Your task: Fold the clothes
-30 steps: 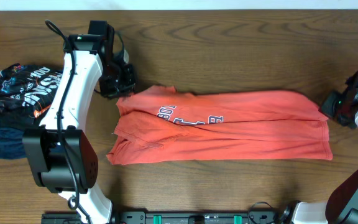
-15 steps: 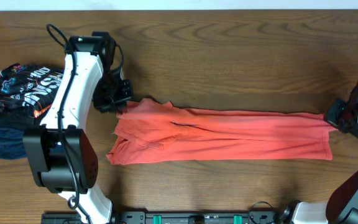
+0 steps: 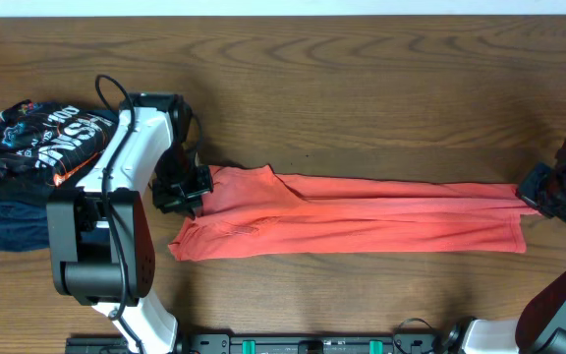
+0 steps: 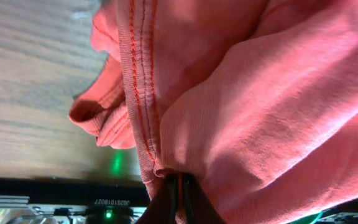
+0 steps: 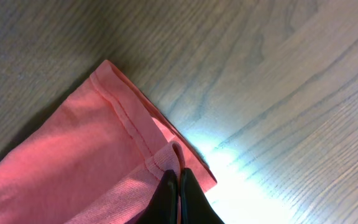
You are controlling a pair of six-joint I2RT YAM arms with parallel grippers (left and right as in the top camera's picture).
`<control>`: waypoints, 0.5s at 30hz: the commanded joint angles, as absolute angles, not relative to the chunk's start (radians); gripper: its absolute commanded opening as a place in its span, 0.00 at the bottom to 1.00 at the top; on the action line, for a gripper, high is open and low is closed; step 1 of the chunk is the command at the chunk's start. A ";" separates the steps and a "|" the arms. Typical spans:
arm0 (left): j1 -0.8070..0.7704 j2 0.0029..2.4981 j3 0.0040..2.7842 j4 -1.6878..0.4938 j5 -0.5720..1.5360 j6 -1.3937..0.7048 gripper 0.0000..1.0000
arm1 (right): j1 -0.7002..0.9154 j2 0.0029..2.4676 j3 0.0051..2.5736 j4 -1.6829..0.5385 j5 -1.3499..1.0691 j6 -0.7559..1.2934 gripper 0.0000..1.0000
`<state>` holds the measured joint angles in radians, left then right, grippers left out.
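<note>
1. The shirt (image 3: pixel 362 211) is lying on the desk (image 3: pixel 362 88) as a long, narrow orange-red band, running left to right across the middle.
2. The left pincer (image 3: pixel 187 192) is sitting at the band's left end, its fingers pinched together on a bunched fold of the shirt. Its wrist view is filling with cloth and a stitched seam above the closed tips.
3. The right pincer (image 3: pixel 538 192) is gripping the far right end, its fingers closed tight on the hemmed corner.
4. The shirt's upper edge is running nearly straight between the two pincers, with the lower part lying flat on the wood.
5. A heap of dark clothes (image 3: pixel 28 147) with white print is sitting at the desk's left edge, apart from the shirt.
</note>
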<state>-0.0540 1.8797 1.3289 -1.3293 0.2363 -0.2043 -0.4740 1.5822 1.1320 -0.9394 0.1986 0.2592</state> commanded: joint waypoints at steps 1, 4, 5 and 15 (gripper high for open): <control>-0.052 1.863 1.299 -1.333 0.223 -0.187 0.06 | -0.487 1.563 1.129 -0.944 0.236 0.277 0.01; -0.052 1.863 1.284 -1.332 0.223 -0.187 0.06 | -0.487 1.563 1.129 -0.959 0.236 0.284 0.02; -0.052 1.863 1.281 -1.332 0.223 -0.187 0.06 | -0.487 1.563 1.129 -0.963 0.236 0.284 0.02; -0.052 1.863 1.279 -1.346 0.215 -0.187 0.06 | -0.521 1.563 1.129 -1.006 0.236 0.284 0.01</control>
<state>-0.0540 1.8793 1.2869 -1.3300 0.2356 -0.2043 -0.4931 1.5822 1.1316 -1.0012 0.2070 0.2646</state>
